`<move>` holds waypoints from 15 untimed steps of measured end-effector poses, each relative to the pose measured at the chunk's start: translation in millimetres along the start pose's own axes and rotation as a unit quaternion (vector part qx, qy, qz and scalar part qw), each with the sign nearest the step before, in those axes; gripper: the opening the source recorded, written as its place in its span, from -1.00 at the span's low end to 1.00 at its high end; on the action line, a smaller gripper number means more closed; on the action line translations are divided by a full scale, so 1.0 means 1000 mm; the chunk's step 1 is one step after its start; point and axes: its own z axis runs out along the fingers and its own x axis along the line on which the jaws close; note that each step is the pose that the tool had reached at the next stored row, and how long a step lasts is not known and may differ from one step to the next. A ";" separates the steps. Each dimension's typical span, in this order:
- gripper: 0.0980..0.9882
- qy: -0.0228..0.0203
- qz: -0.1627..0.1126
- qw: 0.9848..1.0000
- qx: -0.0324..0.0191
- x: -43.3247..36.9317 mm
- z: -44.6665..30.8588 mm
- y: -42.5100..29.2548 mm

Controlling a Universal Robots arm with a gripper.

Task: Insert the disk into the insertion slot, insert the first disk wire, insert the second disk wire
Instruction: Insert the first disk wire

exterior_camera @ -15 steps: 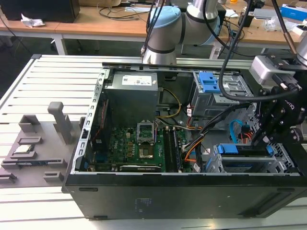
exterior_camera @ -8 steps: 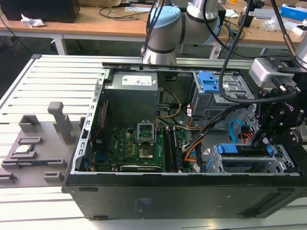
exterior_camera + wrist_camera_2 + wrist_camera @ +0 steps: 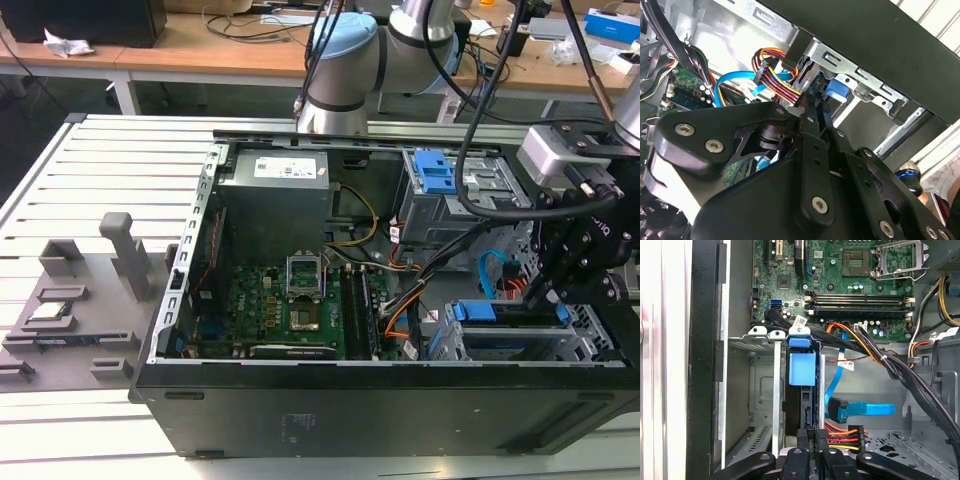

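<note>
A pale grey slatted metal worktop (image 3: 80, 170) carries an open black computer case (image 3: 350, 410) lying on its side, a green circuit board on its floor. The grey-and-blue robot arm (image 3: 345, 60) rises beyond the case's far wall.

The insertion slot (image 3: 776, 390), a low silver metal cage with perforated walls, sits in the case corner by the near wall, at the exterior view's right. The disk (image 3: 802, 369), a silver-grey hard drive in a bright blue plastic carrier frame, stands seated inside it.

The black tool (image 3: 812, 435) hangs at the disk's rear edge, its fingers drawn close and clamped on the small black plug of the first disk wire (image 3: 840, 432), a thin red, orange and black bundle.

The second disk wire (image 3: 860, 409), a narrow flat light-blue cable, loops just beside the slot, its dark plug apart from the disk.
</note>
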 end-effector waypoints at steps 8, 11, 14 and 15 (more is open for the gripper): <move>-0.67 0.001 0.000 1.000 0.000 0.0000 0.0001 0.0000; -0.67 0.001 0.000 1.000 0.000 0.0003 -0.0121 0.0006; -0.67 0.001 0.000 1.000 0.000 -0.0008 -0.0248 0.0011; -0.69 0.001 0.000 1.000 0.000 -0.0011 -0.0282 0.0013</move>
